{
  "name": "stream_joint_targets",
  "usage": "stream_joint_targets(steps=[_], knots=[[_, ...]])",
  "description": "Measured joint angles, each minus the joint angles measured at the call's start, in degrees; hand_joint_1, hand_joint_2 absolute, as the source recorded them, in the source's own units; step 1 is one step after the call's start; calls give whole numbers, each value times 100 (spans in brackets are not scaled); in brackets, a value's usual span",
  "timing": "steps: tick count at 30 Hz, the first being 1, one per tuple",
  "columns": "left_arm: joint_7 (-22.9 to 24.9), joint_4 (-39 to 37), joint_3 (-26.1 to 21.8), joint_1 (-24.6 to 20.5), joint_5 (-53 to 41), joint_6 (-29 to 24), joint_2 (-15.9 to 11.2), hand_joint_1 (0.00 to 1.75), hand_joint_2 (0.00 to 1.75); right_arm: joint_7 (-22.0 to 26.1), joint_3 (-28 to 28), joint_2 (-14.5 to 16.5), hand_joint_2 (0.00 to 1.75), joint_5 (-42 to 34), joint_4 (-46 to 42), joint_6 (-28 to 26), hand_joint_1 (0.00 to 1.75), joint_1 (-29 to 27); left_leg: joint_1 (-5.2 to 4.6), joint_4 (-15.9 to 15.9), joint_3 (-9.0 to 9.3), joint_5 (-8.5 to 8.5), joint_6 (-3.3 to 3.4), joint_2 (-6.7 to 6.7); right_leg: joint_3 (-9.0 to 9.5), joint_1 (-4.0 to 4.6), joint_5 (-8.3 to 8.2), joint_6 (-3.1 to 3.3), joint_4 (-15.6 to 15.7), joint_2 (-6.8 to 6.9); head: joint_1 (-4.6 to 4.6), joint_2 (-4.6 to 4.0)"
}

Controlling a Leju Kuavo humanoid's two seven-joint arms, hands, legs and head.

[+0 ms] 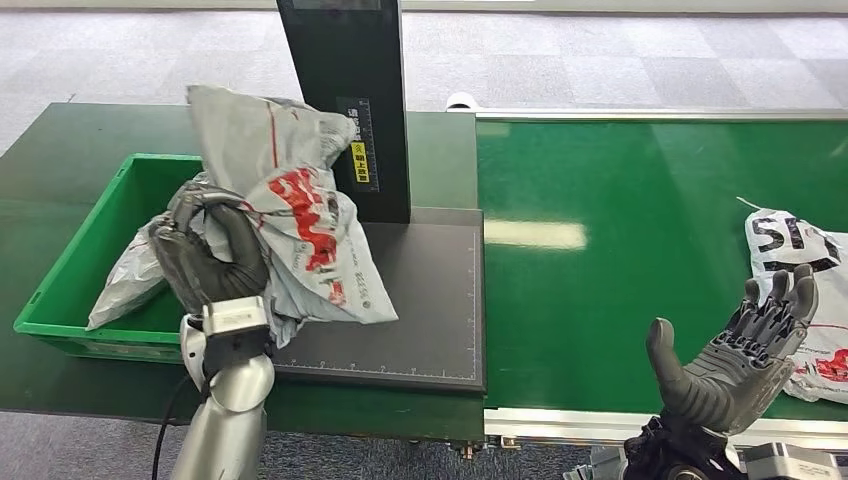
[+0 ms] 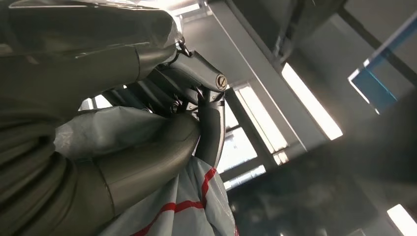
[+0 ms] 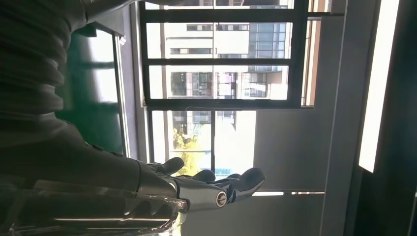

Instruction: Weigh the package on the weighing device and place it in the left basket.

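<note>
The left hand [image 1: 208,262] has its fingers wrapped tight on the package [image 1: 290,215], lifted between the dark scale plate [image 1: 420,320] and the green basket [image 1: 70,275]. To finish well it should carry the bag fully past the basket's rim before letting go. The package is a crumpled grey mailer with red print. The right hand [image 1: 735,352] hovers with fingers spread, holding nothing
</note>
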State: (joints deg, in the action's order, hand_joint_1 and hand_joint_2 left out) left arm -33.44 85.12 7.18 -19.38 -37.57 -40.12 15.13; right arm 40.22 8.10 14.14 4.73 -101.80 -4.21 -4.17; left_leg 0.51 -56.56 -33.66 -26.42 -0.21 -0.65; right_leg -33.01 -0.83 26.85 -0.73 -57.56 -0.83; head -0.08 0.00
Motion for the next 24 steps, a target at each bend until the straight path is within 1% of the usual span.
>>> stream_joint_targets(steps=[2, 5, 9, 11, 14, 15, 18, 20, 24], knots=[[350, -118, -438, -492, -128, 5, -143, 175, 175, 0, 39, 26, 175, -1, 32, 70, 0, 46, 3, 0, 1, 9, -3, 0, 1, 3, -6, 6, -1, 1, 1, 0], [799, -605, -1099, -1278, -718, 6, -370, 175, 175, 0, 85, 63, 175, 13, 76, 164, 0, 94, 5, 0, 3, 18, -7, 0, 1, 8, -14, 13, -3, 0, 1, 0], [1486, -1630, -1805, -2262, -1812, 9, -659, 175, 175, 0, 124, 92, 175, 43, 169, 293, 0, 187, 6, 0, 3, 24, -10, 1, 0, 8, -17, 12, -5, 0, 2, 0], [1765, -2252, -2090, -2692, -2159, 17, -804, 175, 175, 0, 137, 97, 175, 48, 225, 329, 0, 240, 5, 0, 3, 24, -10, 1, 0, 7, -17, 12, -6, 0, 2, 0], [1971, -2960, -2348, -3082, -2387, 21, -970, 175, 175, 0, 162, 109, 175, 50, 280, 352, 0, 282, 5, -1, 1, 23, -10, 0, -3, 7, -16, 12, -6, 0, 1, 0], [2103, -3205, -2404, -3195, -2527, 20, -1019, 175, 175, 0, 168, 111, 175, 50, 292, 352, 0, 290, 5, -1, -1, 23, -10, -2, -4, 7, -16, 12, -6, 1, 3, 0], [2743, -4083, -2558, -3543, -3158, 19, -1181, 175, 175, 0, 185, 114, 175, 48, 322, 356, 0, 298, 5, -1, -6, 21, -11, -1, -9, 7, -16, 12, -6, 0, 2, 0], [3089, -4625, -2647, -3701, -3446, 20, -1289, 175, 175, 0, 214, 114, 175, 42, 334, 365, 0, 287, 5, -1, -6, 20, -11, 3, -12, 7, -16, 12, -6, -3, 2, 0], [3529, -5454, -2794, -3842, -3697, 34, -1451, 175, 175, 0, 304, 114, 175, 14, 349, 425, 0, 275, 5, -1, -6, 20, -12, 1, -13, 7, -16, 13, -6, -2, 2, 0]])
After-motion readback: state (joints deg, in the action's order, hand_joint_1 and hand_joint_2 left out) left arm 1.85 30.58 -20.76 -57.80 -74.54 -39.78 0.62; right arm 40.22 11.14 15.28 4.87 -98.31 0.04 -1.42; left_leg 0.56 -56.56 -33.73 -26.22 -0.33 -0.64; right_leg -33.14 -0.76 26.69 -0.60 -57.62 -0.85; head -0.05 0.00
